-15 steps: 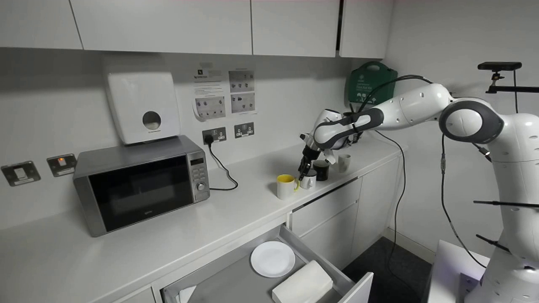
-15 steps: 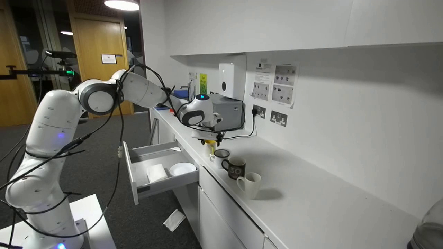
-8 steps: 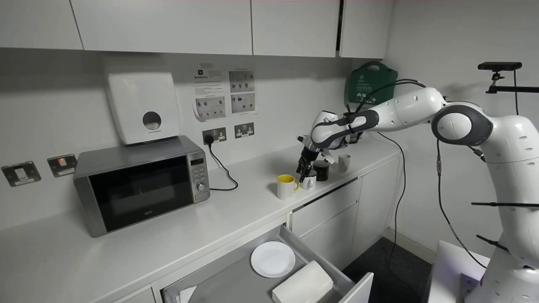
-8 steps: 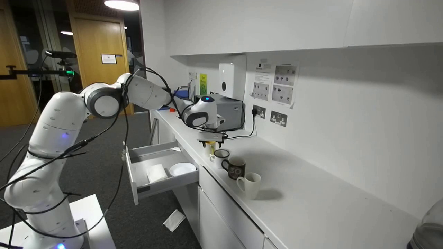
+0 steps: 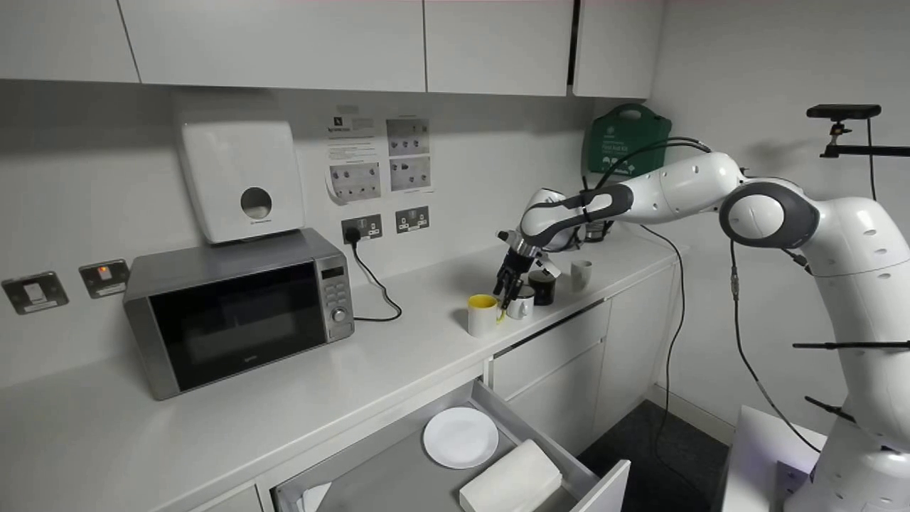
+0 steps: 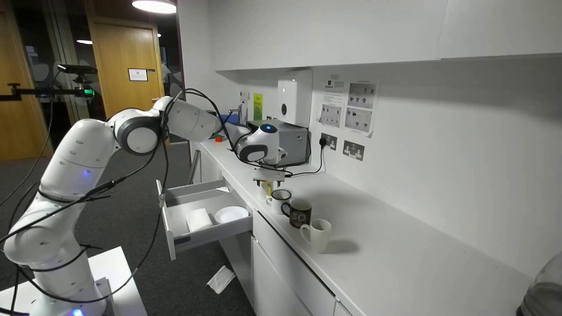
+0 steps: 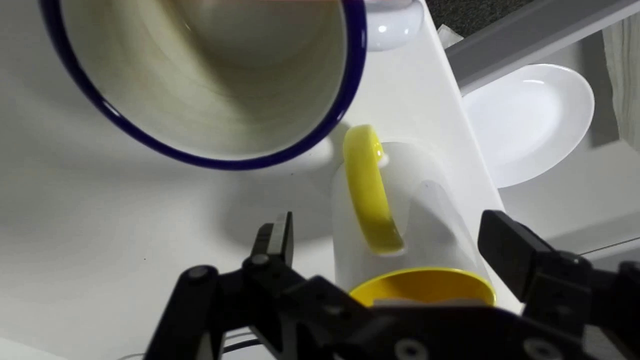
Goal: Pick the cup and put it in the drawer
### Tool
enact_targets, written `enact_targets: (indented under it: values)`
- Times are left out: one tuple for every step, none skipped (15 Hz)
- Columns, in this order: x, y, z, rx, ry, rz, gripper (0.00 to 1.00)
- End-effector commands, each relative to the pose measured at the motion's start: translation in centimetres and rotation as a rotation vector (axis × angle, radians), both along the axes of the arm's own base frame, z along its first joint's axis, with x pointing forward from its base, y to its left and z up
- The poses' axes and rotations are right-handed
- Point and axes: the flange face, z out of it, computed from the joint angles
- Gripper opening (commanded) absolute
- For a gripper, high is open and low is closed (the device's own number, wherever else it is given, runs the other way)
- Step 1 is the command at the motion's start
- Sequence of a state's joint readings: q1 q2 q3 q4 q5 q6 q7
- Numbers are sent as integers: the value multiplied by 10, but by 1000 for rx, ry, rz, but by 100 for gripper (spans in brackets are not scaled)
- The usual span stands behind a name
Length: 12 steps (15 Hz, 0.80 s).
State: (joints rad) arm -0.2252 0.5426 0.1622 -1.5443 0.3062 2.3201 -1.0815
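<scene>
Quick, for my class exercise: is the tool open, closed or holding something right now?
Tool: open, holding nothing; its fingers stand apart, with the yellow-handled cup showing between them in the wrist view.

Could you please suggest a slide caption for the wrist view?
Spread fingers frame the yellow-handled cup, with a blue-rimmed mug nearby and a white plate in the open drawer.
</scene>
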Motion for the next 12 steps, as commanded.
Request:
enact_targets:
  values:
    - [7,-7,2,49,-4,67,100]
    - [8,-8,1,56,0,72,100]
    - [9,-8,-1,62,5,75,100]
    - [9,-9,-2,68,14,81,100]
    - [10,-9,-4,74,21,85,100]
    - [10,-9,-4,79,31,85,100]
    - [10,-10,-4,85,44,83,100]
    - [10,-10,-5,91,57,79,100]
    - [10,-11,-5,97,67,77,100]
    - [11,-11,-5,105,79,76,100]
    - [11,-12,-5,111,88,75,100]
    - [11,-12,-5,116,95,78,100]
